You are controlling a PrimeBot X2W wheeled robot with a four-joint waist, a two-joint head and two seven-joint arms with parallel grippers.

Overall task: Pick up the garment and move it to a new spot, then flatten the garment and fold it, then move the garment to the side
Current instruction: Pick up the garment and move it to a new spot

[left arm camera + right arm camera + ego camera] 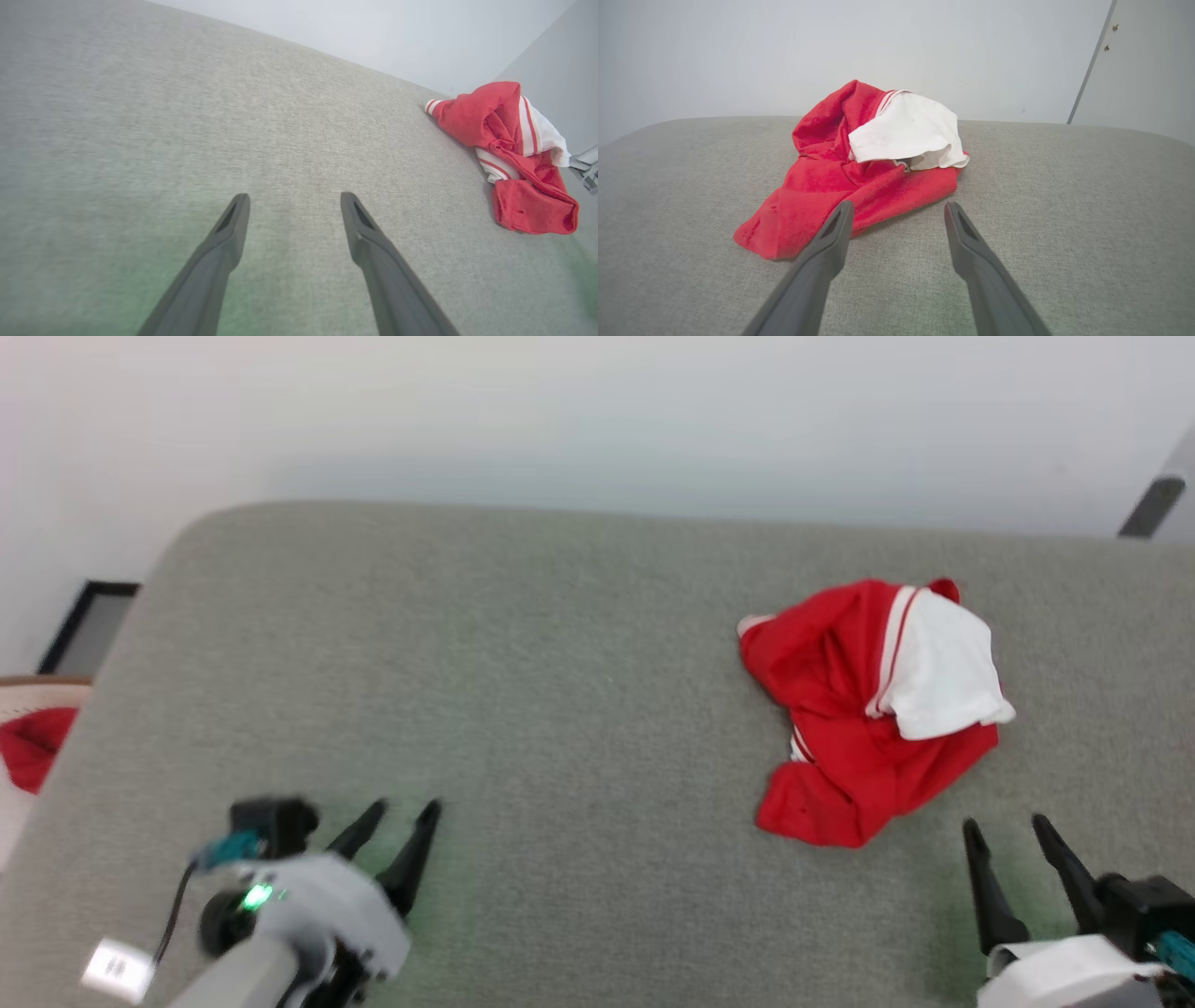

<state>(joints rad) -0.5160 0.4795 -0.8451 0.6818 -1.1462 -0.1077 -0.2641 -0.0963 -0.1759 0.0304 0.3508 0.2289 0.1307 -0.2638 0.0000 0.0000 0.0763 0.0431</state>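
Note:
The garment point(859, 709) lies crumpled in a heap on the right part of the grey-green cushioned surface point(523, 691), red with a white sleeve folded over its top. My right gripper point(1004, 823) stands open just in front of it, a short way off its near edge, nothing between the fingers. In the right wrist view the garment point(859, 177) sits right beyond the open right gripper point(896, 207). My left gripper point(403, 807) is open over bare surface at the lower left, far from the heap. The left wrist view has the garment point(509, 154) at its far right, beyond the open left gripper point(294, 198).
A pale wall point(597, 420) rises behind the surface's far edge. Off the left edge sits a pale basket point(23, 686) with a small red cloth point(33, 747) in it, next to a dark frame point(89, 625) on the floor. A grey post point(1153, 504) stands at the far right.

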